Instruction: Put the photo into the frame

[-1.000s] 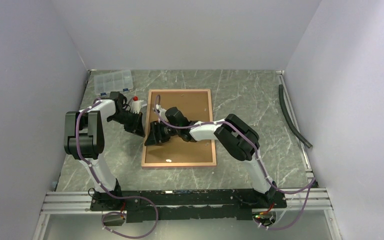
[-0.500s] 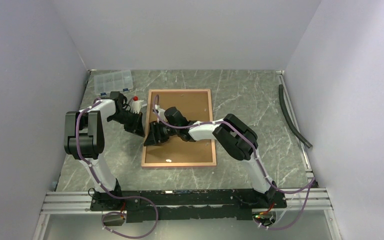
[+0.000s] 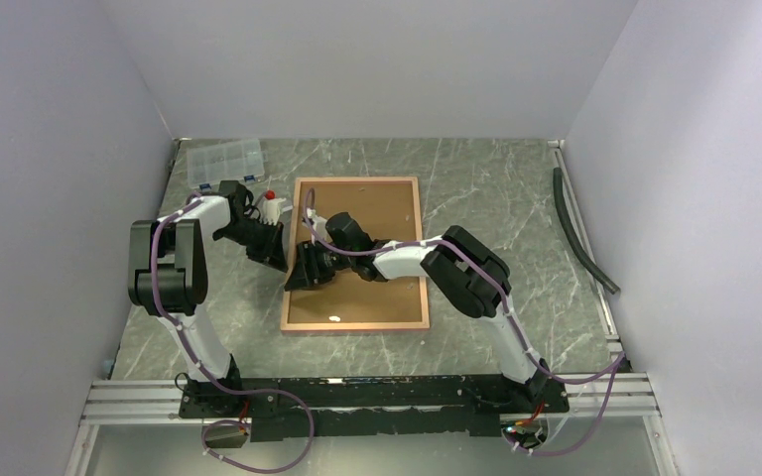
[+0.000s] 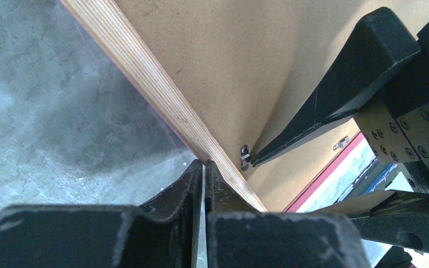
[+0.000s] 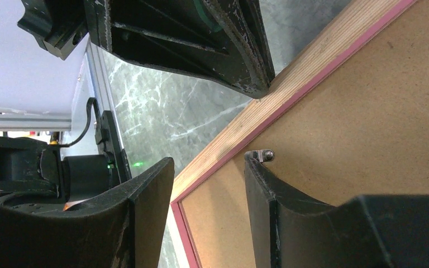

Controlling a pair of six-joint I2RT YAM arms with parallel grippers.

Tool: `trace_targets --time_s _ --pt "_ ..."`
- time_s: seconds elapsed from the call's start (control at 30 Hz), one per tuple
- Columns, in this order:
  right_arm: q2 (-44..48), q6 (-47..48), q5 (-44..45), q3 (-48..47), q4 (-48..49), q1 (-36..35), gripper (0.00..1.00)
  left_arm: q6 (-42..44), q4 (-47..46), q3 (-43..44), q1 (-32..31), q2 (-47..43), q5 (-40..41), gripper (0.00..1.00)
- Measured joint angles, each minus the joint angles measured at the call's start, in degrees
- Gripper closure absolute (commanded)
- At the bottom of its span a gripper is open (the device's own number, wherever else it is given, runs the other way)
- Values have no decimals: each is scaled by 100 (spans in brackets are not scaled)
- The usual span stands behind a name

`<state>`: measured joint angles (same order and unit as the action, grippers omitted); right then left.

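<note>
The frame (image 3: 357, 325) lies back up on the table, its tan wood rail (image 4: 145, 72) edged in pink (image 5: 290, 84). The brown backing board (image 3: 377, 213) fills it. The photo is hidden. My left gripper (image 3: 280, 260) is shut, its tips (image 4: 204, 163) resting on the frame's left rail. My right gripper (image 3: 298, 278) is open (image 5: 209, 158) and straddles that same rail. One of its fingers (image 5: 257, 167) touches a small metal clip (image 5: 266, 154) on the board. The other hangs over the table outside the frame. The clip also shows in the left wrist view (image 4: 244, 157).
A clear plastic organiser box (image 3: 223, 162) and a small white bottle with a red cap (image 3: 273, 205) stand left of the frame's far corner. A dark hose (image 3: 580, 228) lies along the right wall. The arms' mounting rail (image 3: 357, 392) runs along the near edge.
The right arm has shifted slightly left at the frame's left rail. The left arm and the frame have not visibly moved.
</note>
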<state>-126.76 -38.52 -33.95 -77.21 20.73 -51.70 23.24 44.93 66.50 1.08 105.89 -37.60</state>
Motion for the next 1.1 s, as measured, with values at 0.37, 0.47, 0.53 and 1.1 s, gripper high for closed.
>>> trace_targets --time_s 0.37,0.47,0.53,1.1 --pt "-52 0 76 -74 13 0 47 0 11 7 0 2 0 90" --pt "-55 -2 107 -74 37 -4 47 2 13 11 0 2 2 90" --pt "-55 -4 131 -74 39 -9 48 2 15 11 0 2 4 90" --pt "-59 -31 372 -2 262 -46 49 9 20 13 -2 2 7 90"
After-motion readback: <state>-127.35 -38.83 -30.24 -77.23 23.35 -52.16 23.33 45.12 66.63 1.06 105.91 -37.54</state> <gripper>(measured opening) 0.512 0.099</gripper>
